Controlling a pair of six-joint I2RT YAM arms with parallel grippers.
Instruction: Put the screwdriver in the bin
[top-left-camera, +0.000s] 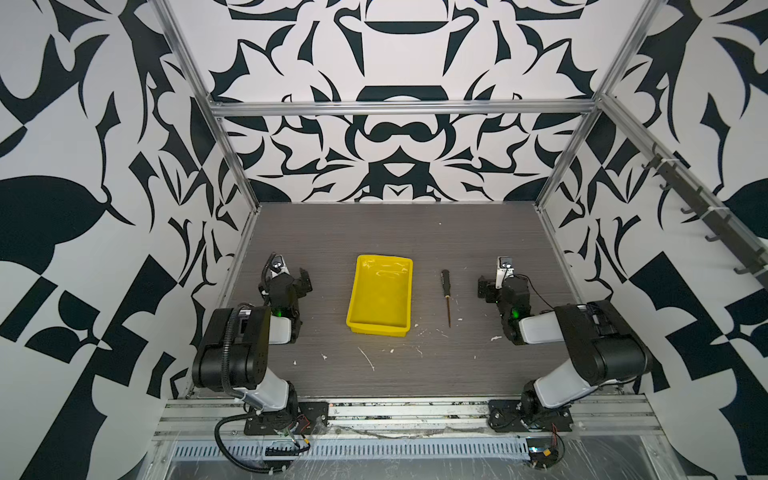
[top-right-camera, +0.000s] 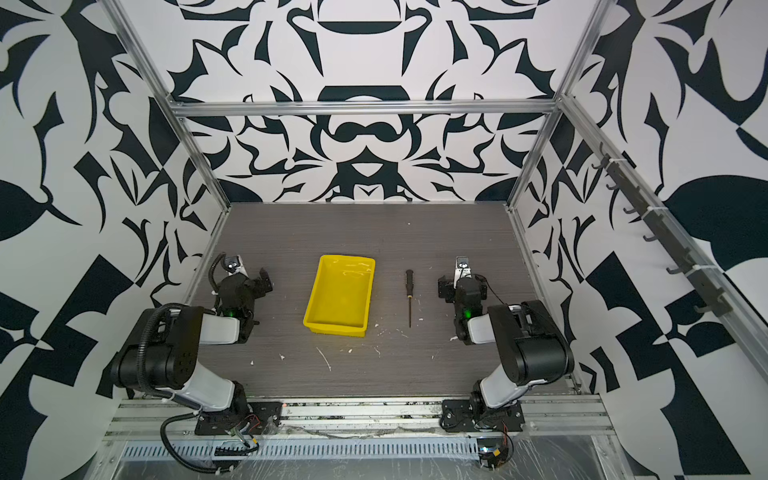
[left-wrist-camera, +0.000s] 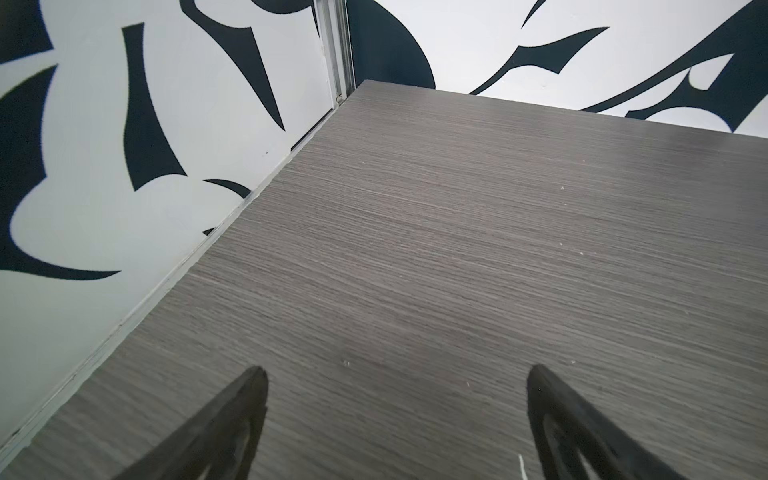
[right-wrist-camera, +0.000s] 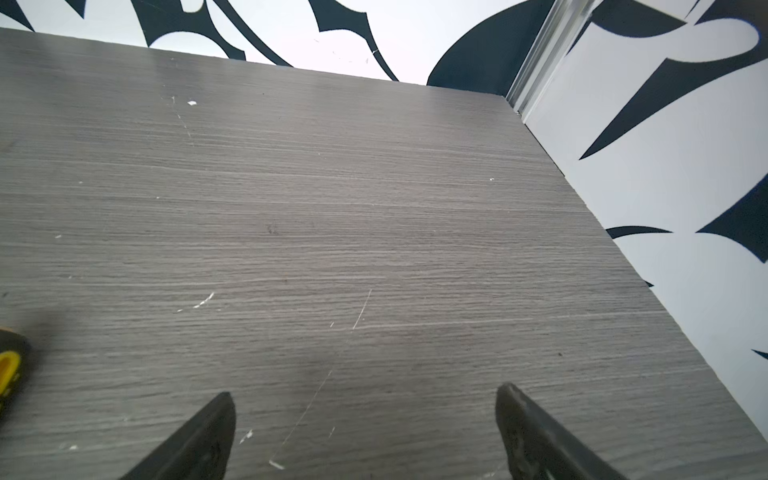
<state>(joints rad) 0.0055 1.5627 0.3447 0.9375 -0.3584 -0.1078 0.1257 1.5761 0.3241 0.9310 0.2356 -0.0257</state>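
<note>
The screwdriver (top-left-camera: 446, 297) (top-right-camera: 409, 297) lies flat on the grey table, black handle toward the back wall and shaft tip toward the front. To its left stands the yellow bin (top-left-camera: 380, 299) (top-right-camera: 338, 295) with nothing in it. My right gripper (top-left-camera: 494, 283) (top-right-camera: 451, 286) (right-wrist-camera: 365, 395) rests to the right of the screwdriver, open, over bare table. My left gripper (top-left-camera: 297, 279) (top-right-camera: 254, 283) (left-wrist-camera: 397, 374) sits left of the bin, open and holding nothing. A blurred black and yellow shape (right-wrist-camera: 8, 365) shows at the edge of the right wrist view; I cannot tell what it is.
White flecks and scratches (top-left-camera: 368, 358) mark the table in front of the bin. Patterned walls close in the left, right and back sides. A rail of dark hooks (top-left-camera: 702, 208) runs along the right wall. Both arm bases (top-left-camera: 282, 411) stand on the front rail.
</note>
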